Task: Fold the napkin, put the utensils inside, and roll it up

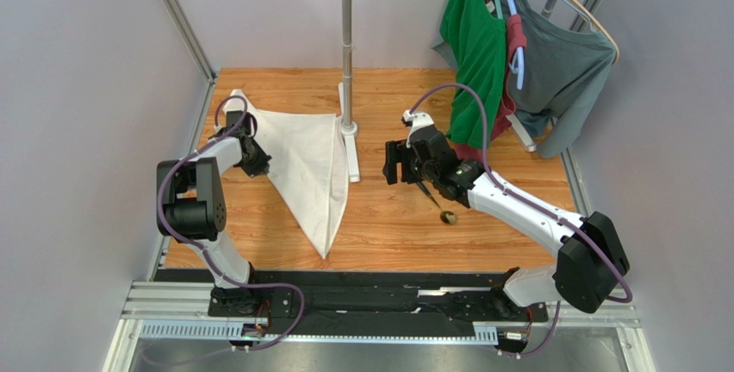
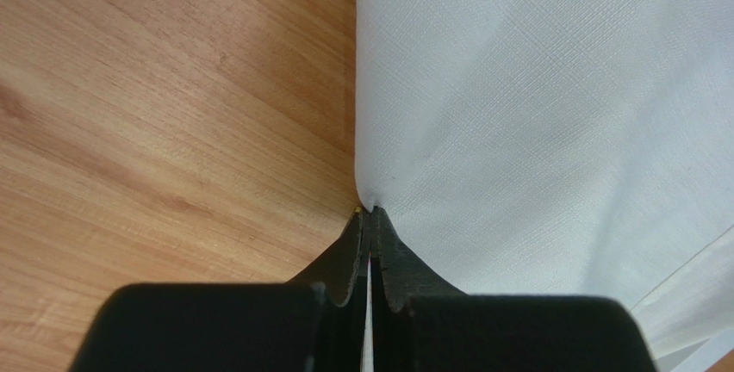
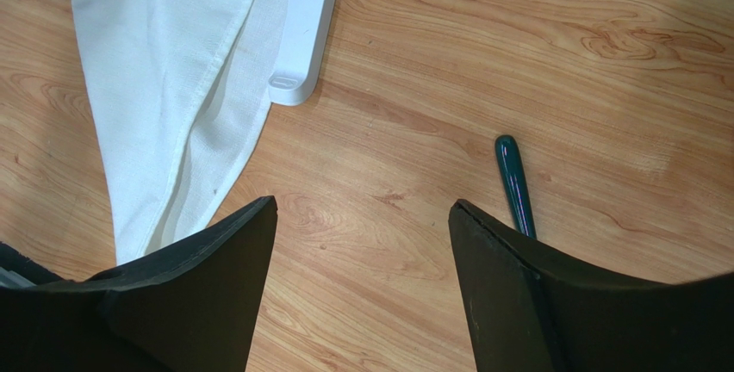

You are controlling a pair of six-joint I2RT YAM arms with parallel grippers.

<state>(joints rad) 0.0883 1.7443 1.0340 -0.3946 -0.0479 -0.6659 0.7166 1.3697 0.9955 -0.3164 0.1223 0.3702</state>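
Left jaws pinching napkin (image 2: 534, 114), spoon (image 3: 513, 174) partly hidden

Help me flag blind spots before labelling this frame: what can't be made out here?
Spoon bowl: right wrist view, hidden behind the right gripper; only the dark handle shows.
Number of napkin layers pinched: left wrist view, the shut left gripper covers the edge.
Napkin's left corner: top view, the left gripper sits over it.
Napkin outline: left wrist view, cut off by the frame edges.

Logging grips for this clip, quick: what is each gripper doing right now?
Left gripper: closed, pinching the edge of the napkin.
Right gripper: open, holding nothing; the spoon lies free beside it.
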